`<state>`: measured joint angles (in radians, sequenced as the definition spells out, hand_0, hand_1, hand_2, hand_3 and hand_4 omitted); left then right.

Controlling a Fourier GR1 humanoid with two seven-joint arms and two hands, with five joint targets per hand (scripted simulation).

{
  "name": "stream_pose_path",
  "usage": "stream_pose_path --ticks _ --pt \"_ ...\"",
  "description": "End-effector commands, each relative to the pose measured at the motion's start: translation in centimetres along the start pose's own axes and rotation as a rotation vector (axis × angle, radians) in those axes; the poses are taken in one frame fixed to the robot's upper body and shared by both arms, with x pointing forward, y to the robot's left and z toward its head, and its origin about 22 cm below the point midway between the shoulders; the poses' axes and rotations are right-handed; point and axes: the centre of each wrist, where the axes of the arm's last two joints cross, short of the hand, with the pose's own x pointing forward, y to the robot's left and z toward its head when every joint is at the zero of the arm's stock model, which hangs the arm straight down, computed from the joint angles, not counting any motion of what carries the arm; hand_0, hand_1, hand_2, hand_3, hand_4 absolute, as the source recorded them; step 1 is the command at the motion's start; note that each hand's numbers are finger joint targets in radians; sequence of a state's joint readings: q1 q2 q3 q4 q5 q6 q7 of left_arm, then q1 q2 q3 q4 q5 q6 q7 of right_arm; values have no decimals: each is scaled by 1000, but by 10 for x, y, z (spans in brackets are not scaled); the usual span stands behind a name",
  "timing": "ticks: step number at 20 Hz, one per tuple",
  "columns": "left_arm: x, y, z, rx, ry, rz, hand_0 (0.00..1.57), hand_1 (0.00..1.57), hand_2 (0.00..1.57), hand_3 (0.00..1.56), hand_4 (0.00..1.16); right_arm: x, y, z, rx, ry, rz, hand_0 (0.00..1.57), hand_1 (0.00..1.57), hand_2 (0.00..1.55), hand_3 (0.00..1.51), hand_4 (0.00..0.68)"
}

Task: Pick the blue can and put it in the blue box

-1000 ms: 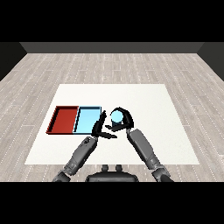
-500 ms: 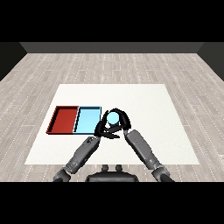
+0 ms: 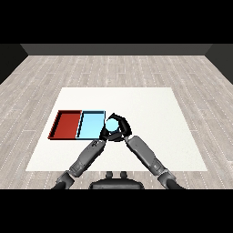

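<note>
Now, working from left to right, we have the red tray (image 3: 67, 124) at the far left of the white table (image 3: 150, 104), untouched and holding nothing we can see. Touching its right wall is the light blue tray (image 3: 90, 124), our goal, and it too shows only its bare floor.

Just past the blue tray's right edge sits the action. Our left hand (image 3: 103, 136) lies low beside the tray's near right corner, partly hidden under the right one, so we cannot tell how its fingers stand. Our right hand (image 3: 119, 129) has its fingers curled round the blue can (image 3: 112, 124), whose pale top shows between the thumb and fingers.

What has changed is the can's place. A second ago our right hand held it well to the right of the tray; half a second ago it was closer; now the can hangs just beside the tray's right wall, perhaps overlapping it. The carry has moved steadily leftward.

We judge the pick done and the transfer nearly so. What remains is the handover of the can from our right hand to our left, then the left hand's carry over the blue tray and release.
</note>
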<state>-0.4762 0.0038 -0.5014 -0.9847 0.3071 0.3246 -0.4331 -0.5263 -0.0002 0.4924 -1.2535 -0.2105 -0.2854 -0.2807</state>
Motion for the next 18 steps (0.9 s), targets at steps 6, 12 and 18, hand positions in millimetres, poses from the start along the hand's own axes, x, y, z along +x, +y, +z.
stream_pose_path --ticks 6,12,18 --pt "5 -2 -15 -5 -22 -259 393 393 574 88 125 -15 24 4 50 -18 -5 1478 1478 1473 1400 599" --pt "7 -5 -10 133 -14 -126 454 454 646 348 718 -10 17 2 59 -17 -40 1455 1455 1453 1396 598" --pt "-2 -6 2 124 -19 -118 732 732 822 636 671 -3 37 7 58 6 -49 1438 1438 1454 1393 600"
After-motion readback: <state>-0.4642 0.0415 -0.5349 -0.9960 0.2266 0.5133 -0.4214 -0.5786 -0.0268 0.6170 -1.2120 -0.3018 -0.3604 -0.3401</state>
